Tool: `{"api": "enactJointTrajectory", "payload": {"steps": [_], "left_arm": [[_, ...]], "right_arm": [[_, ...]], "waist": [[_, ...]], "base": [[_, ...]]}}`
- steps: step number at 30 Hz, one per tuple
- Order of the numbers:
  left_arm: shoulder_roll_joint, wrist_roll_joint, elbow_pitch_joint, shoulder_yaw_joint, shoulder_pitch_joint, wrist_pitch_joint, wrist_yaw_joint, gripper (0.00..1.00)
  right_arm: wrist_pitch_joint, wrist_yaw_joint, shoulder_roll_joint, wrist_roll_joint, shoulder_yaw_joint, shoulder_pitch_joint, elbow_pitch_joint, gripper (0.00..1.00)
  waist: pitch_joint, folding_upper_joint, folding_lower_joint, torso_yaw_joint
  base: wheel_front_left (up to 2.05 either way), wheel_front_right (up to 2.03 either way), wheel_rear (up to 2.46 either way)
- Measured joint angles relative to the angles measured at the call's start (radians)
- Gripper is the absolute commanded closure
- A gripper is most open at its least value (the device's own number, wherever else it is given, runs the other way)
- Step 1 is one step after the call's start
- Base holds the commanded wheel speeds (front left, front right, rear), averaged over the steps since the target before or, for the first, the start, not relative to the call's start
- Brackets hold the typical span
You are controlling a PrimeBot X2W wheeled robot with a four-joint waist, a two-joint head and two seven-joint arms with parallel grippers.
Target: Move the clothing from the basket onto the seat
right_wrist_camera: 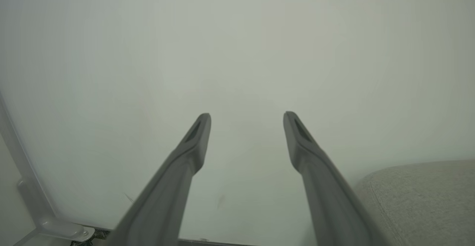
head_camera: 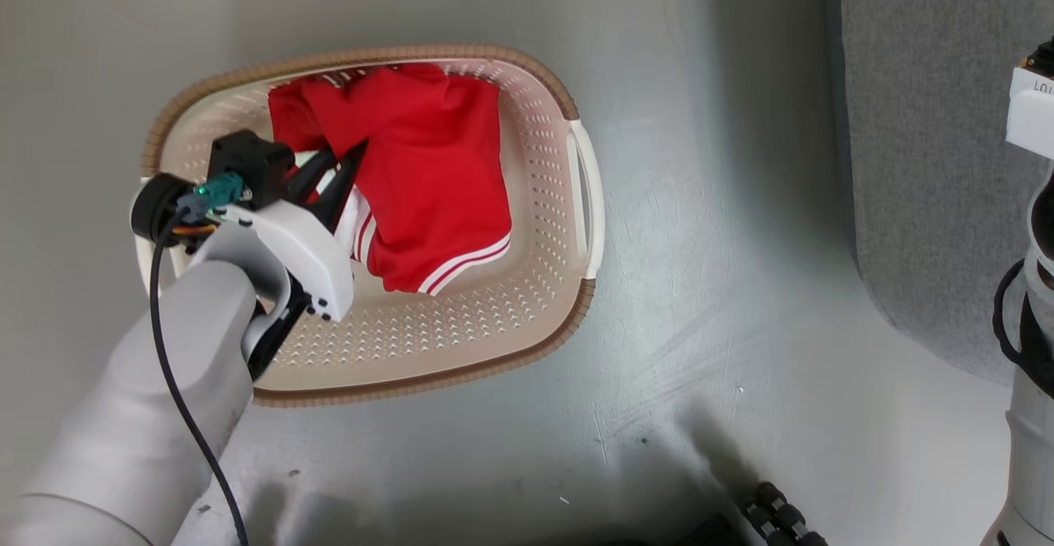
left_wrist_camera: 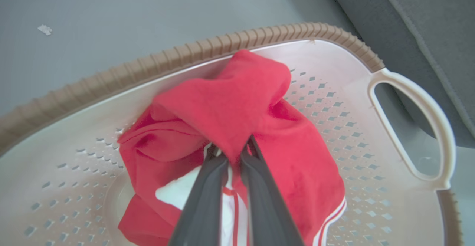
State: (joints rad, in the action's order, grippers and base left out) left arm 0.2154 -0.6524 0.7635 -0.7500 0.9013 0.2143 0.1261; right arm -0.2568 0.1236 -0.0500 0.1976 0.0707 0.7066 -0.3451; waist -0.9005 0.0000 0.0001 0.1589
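Left wrist view: left fingers (left_wrist_camera: 207, 194) are clamping a central fold of soft, seemingly limp clothing (left_wrist_camera: 297, 157) in the basket (left_wrist_camera: 185, 55); right fingers (right_wrist_camera: 193, 146) are hanging open.

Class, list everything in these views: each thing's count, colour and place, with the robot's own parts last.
basket: one, cream with brown rim, on the floor
clothing: count unclear, red with white stripes, bundled inside the basket
seat: one, grey, right of the basket, apart from it
floor: one, grey, under the basket
wall: one, pale, ahead of the right gripper
left gripper: one, dark fingers, shut on the clothing
right gripper: one, dark fingers, open, empty
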Motion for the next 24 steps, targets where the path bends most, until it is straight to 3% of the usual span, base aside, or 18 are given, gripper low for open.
{"api": "enactJointTrajectory", "payload": {"steps": [24], "left_arm": [[0.001,-0.046,-0.118,0.079,-0.189,0.034,-0.005,1.0]], "right_arm": [[0.0,0.0,-0.005,-0.059,-0.005,-0.068,0.062,0.0]], "waist": [[0.212,0.0,0.0,-0.09]], "base": [[0.0,0.0,0.0]]}}
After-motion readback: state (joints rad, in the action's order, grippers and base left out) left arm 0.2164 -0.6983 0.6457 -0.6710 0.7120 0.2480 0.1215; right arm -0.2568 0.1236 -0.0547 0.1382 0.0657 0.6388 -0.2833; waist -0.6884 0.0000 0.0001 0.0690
